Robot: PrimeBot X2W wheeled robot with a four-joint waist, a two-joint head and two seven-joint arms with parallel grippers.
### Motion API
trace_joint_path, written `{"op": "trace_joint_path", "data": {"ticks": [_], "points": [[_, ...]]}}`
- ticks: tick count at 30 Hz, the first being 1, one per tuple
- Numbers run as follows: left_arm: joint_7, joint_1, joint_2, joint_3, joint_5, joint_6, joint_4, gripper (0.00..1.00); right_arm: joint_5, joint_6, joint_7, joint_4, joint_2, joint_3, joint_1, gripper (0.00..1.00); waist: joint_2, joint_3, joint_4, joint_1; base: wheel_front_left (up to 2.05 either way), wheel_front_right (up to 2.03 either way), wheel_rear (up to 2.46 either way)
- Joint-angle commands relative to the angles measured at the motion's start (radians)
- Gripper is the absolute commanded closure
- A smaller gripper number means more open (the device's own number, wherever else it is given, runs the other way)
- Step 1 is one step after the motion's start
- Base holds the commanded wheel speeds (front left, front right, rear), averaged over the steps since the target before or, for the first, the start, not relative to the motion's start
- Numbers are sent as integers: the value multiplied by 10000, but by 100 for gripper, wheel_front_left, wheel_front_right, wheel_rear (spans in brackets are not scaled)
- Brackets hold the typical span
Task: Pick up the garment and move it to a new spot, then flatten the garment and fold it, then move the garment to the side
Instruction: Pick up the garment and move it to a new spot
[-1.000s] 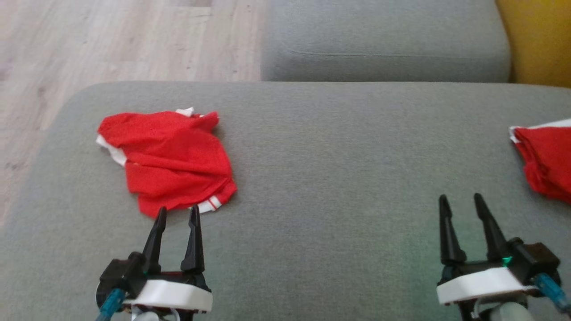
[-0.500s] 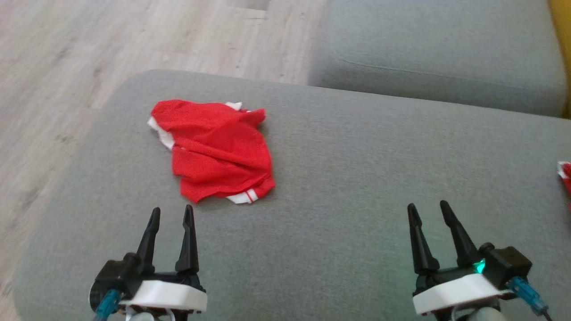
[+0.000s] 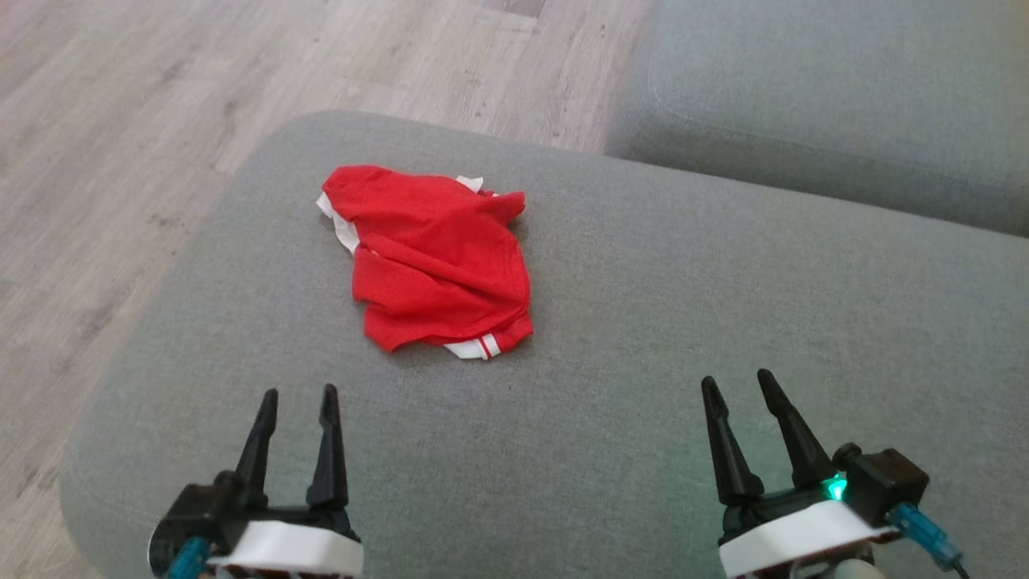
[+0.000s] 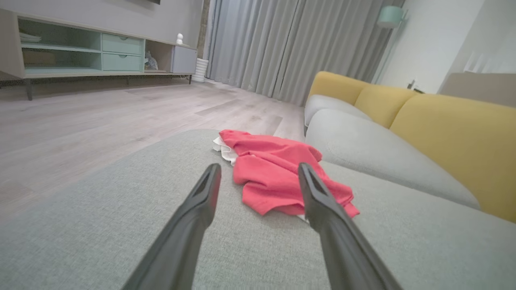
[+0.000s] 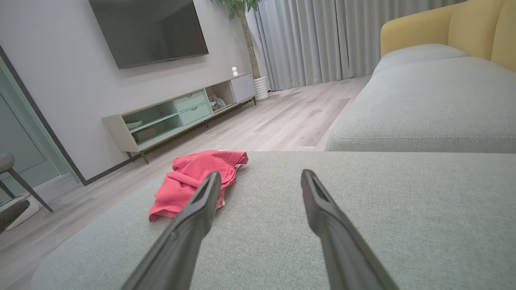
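**Both jaws spread, red garment waiting to be picked up**

The red garment, white-trimmed and crumpled into a loose heap, lies on the grey sofa cushion, toward its far left part and not far from the rounded edge above the wooden floor. The left gripper hovers over the near side of the cushion, apart from the cloth, fingers pointing roughly toward it, jaws released and empty. The right gripper is well off to the right, equally spread and holding nothing.

The step in hand looks like the first pick-up, and the left arm is the better placed. A good approach goes forward and down onto the near hem, where the white striped band shows, rather than into the middle of the heap; an edge grip should leave the cloth easier to spread afterwards. The fabric looks thin and limp, so the fingers need to close over a raised fold and catch every layer. The cushion is soft, so pressing down too hard could pinch upholstery too. Lifting clear before carrying avoids dragging, and the open middle of the cushion suits both arms.
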Motion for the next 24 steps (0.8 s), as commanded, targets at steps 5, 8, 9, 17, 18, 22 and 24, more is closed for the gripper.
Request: {"op": "trace_joint_path", "data": {"ticks": [5,8,9,17,18,22,24], "points": [[26,-1220,541,202,425,-165,-251,0,282,-9,-108,-316,-51,189,-778,0,-1,820,-384,1,0,0,0],[677,-2442,1091,-87,462,-248,-108,0,221,-9,-108,-358,-51,201,-1102,0,-1,1393,-663,1,0,0,0],[1037,-2923,1292,-238,423,-272,-22,0,192,-9,-108,-388,-51,203,-1212,0,-1,1572,-751,1,0,0,0],[4948,-6736,3174,-2680,-1399,-318,1215,0,-19,-9,-109,-795,-51,227,-2052,0,-1,2972,-1569,1,0,0,0],[5344,-7117,3396,-2999,-1746,-319,1370,0,-45,-9,-109,-845,-51,233,-2152,0,-1,3117,-1679,1,0,0,0],[6304,-8337,4031,-3879,-2917,-320,1976,0,-170,-9,-109,-975,-51,159,-2464,0,-1,3598,-2082,1,0,0,0],[6531,-8781,4221,-4176,-3306,-320,2294,0,-204,-9,-109,-1038,-51,179,-2576,0,-1,3799,-2271,1,0,0,0]]}}
